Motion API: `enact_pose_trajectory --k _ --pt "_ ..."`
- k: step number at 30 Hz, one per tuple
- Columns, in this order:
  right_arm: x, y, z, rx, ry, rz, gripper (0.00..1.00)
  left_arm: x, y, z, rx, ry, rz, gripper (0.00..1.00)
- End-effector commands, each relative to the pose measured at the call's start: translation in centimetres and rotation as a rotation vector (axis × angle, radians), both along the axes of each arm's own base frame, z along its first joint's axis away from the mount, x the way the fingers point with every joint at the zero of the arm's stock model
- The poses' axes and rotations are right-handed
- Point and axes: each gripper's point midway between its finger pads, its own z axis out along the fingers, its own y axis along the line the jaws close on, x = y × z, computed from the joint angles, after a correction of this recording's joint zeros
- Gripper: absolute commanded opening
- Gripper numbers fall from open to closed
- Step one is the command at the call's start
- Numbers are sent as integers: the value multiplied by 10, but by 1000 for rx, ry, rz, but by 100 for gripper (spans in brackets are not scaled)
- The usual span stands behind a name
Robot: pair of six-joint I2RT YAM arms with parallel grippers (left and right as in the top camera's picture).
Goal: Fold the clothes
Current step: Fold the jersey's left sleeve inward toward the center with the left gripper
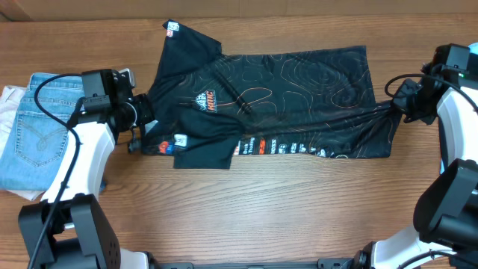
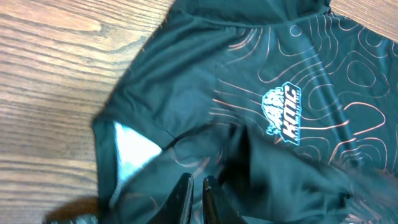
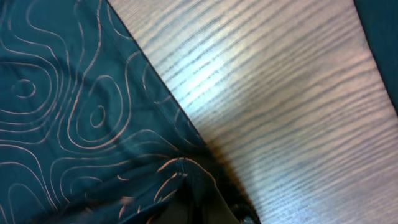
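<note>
Only the right gripper is clamped on the jersey (image 1: 291,90), which lies stretched out across the middle of the table (image 1: 299,217). Left gripper (image 1: 140,123) has its fingers nearly together, holding nothing, above the jersey's left part. Right gripper (image 1: 398,107) is closed on the right hem, where the fabric bunches to a taut point.
</note>
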Motion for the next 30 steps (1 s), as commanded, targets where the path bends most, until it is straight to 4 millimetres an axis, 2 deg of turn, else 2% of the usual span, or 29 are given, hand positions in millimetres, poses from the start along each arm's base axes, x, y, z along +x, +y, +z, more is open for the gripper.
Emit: enact_pose_trajectory --k 1,6,10,15,19,25,30 --pt "7 3 2 -32 -19 23 4 2 3 -13 1 24 13 11" --pt "10 4 0 -33 -22 27 4 3 2 -20 -8 36 8 11" --pt "10 4 -8 -29 -9 27 4 3 -10 -17 -67 25 -30 11" --pt "8 5 -24 -18 24 29 4 3 -18 -15 -93 21 -55 17" --pt "11 4 -25 -21 18 28 4 2 -31 -17 -81 22 -104 23" --pt "12 4 -25 -21 13 29 4 4 -57 -34 -80 49 -161 31" --pt "11 5 -25 -20 18 29 4 14 -74 -54 -89 50 -187 37"
